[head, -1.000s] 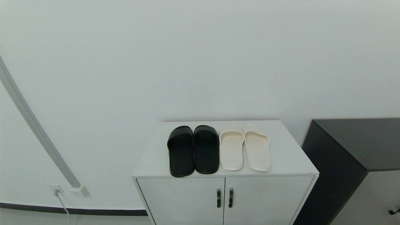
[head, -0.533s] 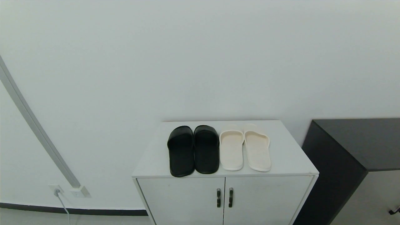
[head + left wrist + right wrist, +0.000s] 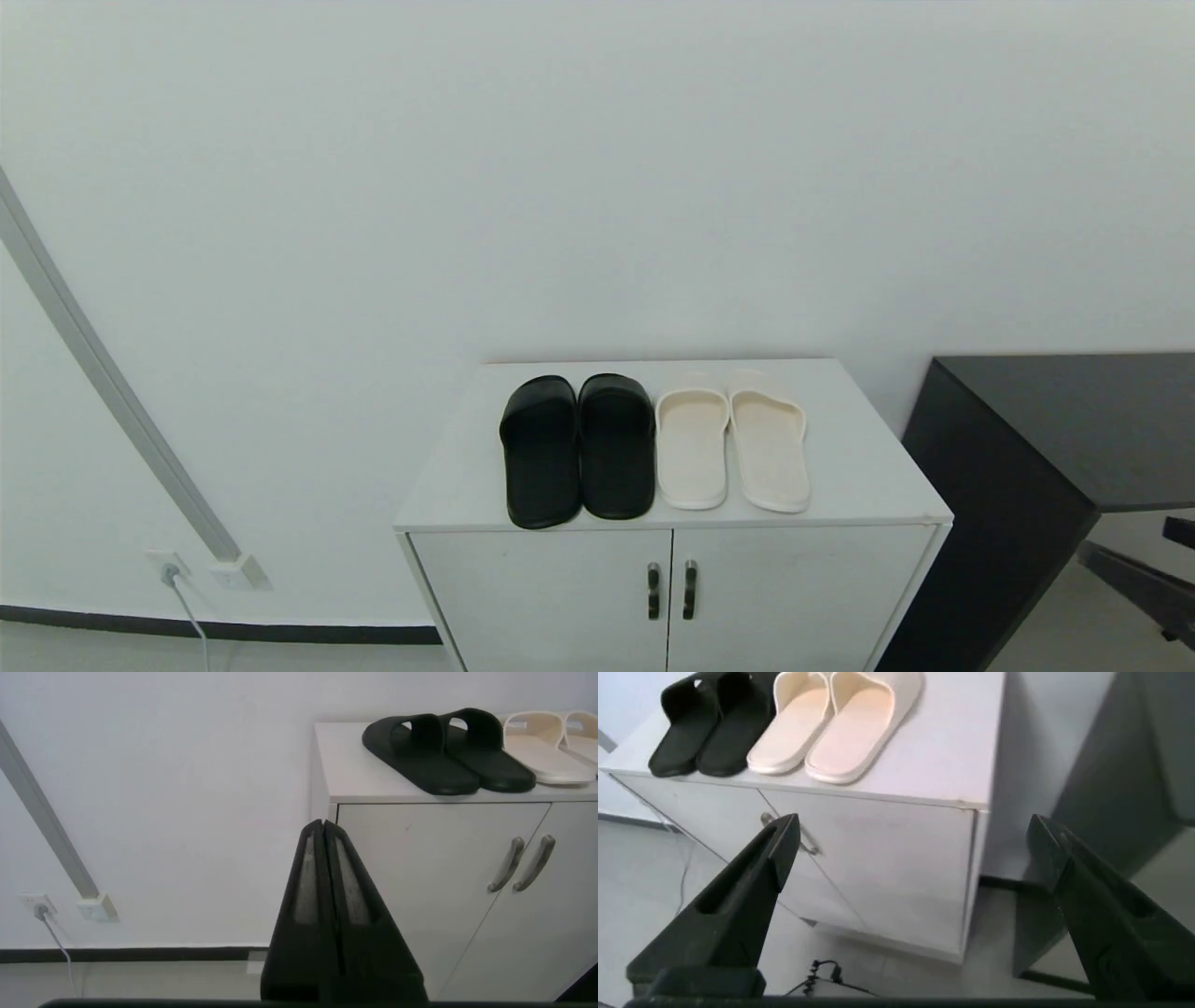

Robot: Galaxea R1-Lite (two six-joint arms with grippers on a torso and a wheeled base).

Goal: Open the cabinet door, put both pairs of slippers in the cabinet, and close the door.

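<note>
Two grippers hang clear of the cabinet [image 3: 845, 481], touching nothing. The left gripper [image 3: 322, 835] has its fingers pressed flat together with no gap between them and nothing held; it sits out in front of the cabinet's left front corner, a little above the level of the top. The right gripper [image 3: 915, 835] is spread wide and empty, one dark finger [image 3: 747, 901] to either side of its view. It is out beyond the right front corner, above the level of the top.

Both doors are shut, the left door [image 3: 546, 597] meeting the right door [image 3: 803, 588] at the middle. One dark upright handle [image 3: 653, 591] stands just beside the other [image 3: 690, 589], either side of the seam.

On the cabinet top lie both pairs, toes toward the wall. The black slippers [image 3: 541, 457] lie left of centre with their heels at the front edge. The cream slippers [image 3: 693, 453] lie just beside them on the right, heels a little back from that edge. Each pair lies side by side, close together.

Right of the cabinet stands a dark unit [image 3: 1027, 467]. On the wall to the left, a grey conduit [image 3: 93, 373] slants down to a socket [image 3: 168, 567] with a plug in it.
</note>
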